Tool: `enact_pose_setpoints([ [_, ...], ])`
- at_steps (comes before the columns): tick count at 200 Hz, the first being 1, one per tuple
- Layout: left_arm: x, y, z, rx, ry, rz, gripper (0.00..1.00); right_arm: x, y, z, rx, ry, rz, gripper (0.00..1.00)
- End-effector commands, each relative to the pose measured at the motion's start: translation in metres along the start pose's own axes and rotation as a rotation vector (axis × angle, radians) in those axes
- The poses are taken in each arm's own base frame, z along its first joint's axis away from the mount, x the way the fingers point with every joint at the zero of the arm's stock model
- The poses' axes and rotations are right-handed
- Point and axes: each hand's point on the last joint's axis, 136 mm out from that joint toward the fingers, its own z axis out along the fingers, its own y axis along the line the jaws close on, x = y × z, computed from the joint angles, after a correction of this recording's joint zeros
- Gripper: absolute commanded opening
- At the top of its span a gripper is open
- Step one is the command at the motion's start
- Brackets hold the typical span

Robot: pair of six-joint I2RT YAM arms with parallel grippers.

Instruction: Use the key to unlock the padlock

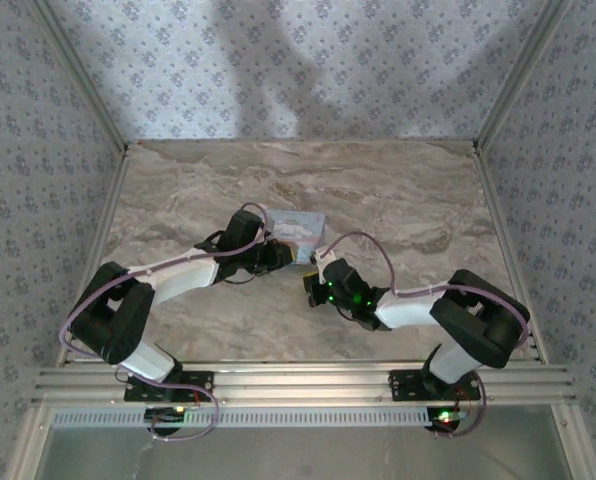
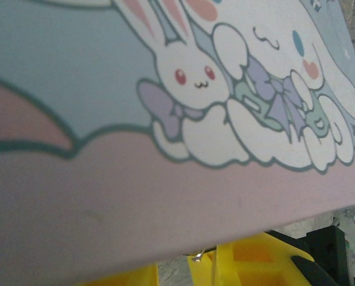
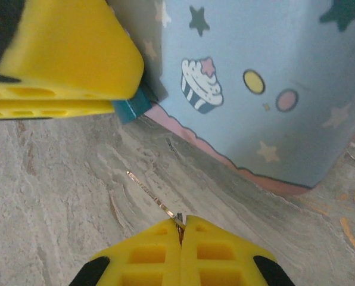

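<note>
Your right end effector [image 3: 181, 226] pinched the key [image 3: 153, 193], a thin sliver pointing to eleven o'clock. The small teal padlock [image 3: 133, 107] sat nipped in your narrow left end effector [image 2: 177, 273], against the rabbit-and-cupcake tin [image 3: 255, 89] on the desk [image 3: 58, 196].

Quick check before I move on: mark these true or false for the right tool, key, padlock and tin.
1. The right tool is shut on the key. True.
2. The key is inside the padlock. False: its tip stops short, with bare table between them.
3. The padlock sits at the lower corner of the tin. True.
4. The tin is plain red. False: it is pale blue with a cartoon print.
</note>
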Motion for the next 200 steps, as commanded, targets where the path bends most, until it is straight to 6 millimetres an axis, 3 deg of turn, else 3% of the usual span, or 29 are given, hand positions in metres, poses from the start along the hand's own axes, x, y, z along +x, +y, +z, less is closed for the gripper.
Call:
enact_pose_setpoints([
  [1,-0.009,-0.027,-0.004,0.082,-0.020,0.026,0.14,-0.016,0.001,0.003,0.019,-0.051,0.024,0.00],
  [200,-0.005,-0.026,-0.002,0.082,-0.009,0.021,0.13,-0.025,-0.006,0.016,0.031,-0.057,0.036,0.00],
])
